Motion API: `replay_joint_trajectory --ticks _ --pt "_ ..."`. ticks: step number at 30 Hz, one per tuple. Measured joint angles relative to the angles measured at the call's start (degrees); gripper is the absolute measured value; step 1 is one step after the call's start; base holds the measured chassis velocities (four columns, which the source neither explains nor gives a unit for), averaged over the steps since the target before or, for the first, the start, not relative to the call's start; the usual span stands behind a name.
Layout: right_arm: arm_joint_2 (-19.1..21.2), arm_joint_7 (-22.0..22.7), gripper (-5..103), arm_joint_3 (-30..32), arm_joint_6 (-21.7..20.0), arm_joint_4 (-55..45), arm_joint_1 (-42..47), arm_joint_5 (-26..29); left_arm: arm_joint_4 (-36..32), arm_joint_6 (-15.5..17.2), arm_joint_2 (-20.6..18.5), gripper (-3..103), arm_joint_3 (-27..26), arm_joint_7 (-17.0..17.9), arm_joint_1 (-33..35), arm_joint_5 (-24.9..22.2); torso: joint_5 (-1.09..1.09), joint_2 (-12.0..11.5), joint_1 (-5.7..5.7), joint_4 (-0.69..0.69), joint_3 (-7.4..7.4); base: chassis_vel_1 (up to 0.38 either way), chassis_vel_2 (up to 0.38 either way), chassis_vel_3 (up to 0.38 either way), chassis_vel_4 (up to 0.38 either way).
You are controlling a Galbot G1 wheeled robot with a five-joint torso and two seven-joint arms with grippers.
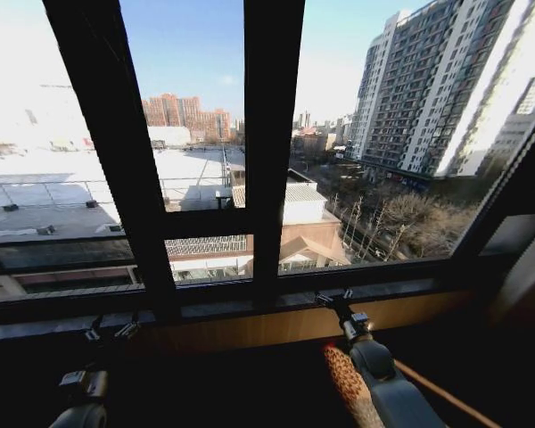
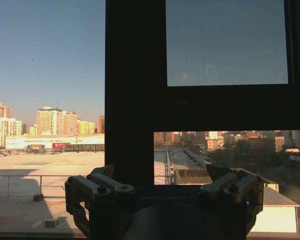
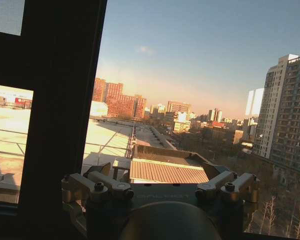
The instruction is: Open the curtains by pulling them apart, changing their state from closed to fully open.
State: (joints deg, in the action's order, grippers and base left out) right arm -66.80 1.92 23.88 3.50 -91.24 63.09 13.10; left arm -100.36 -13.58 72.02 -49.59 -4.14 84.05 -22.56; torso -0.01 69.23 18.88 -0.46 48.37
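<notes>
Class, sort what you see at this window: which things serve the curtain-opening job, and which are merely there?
Serving the job:
- left gripper, open, low by the ledge
- right gripper, open, at the ledge

Merely there:
- window frame
- wooden ledge
- spotted patch beside the right arm
- tower block outside

A dark, almost black metal window frame (image 1: 272, 160) divides the glass. Below it runs a warm brown wooden sill (image 1: 276, 323). On the right, a grey robot arm (image 1: 388, 383) lies beside an orange, dark-speckled patch. Far left, orange-red apartment blocks (image 1: 185, 111); far right, a pale grey tower (image 1: 428, 80).
</notes>
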Motion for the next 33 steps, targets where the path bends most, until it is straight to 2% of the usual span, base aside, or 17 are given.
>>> replay_joint_trajectory --ticks 7,10,12,19,28,33 --pt "0.0 0.0 100 0.0 0.0 0.0 0.0 0.0 0.0 0.0 0.0 100 0.0 0.0 0.0 0.0 0.04 0.0 0.01 -0.02 0.01 -0.140 -0.169 0.137 0.148" --pt "0.0 0.0 100 0.0 0.0 0.0 0.0 0.0 0.0 0.0 0.0 100 0.0 0.0 0.0 0.0 0.02 0.0 0.00 0.00 0.00 0.000 0.000 0.000 0.000" --pt "0.0 0.0 100 0.0 0.0 0.0 0.0 0.0 0.0 0.0 0.0 100 0.0 0.0 0.0 0.0 -0.08 0.0 0.01 0.04 0.00 0.000 0.000 0.000 0.000" --pt "0.0 0.0 100 0.0 0.0 0.0 0.0 0.0 0.0 0.0 0.0 100 -0.1 0.0 0.0 0.0 0.02 0.0 0.01 0.01 0.00 -0.032 -0.019 0.001 0.014" --pt "0.0 0.0 100 0.0 0.0 0.0 0.0 0.0 0.0 0.0 0.0 100 0.0 0.0 0.0 0.0 0.04 0.0 0.00 -0.01 0.01 -0.086 -0.089 0.096 0.091" --pt "0.0 0.0 100 0.0 0.0 0.0 0.0 0.0 0.0 0.0 0.0 100 0.0 0.0 0.0 0.0 -0.03 0.0 0.01 0.01 0.00 0.000 0.000 0.000 0.000"
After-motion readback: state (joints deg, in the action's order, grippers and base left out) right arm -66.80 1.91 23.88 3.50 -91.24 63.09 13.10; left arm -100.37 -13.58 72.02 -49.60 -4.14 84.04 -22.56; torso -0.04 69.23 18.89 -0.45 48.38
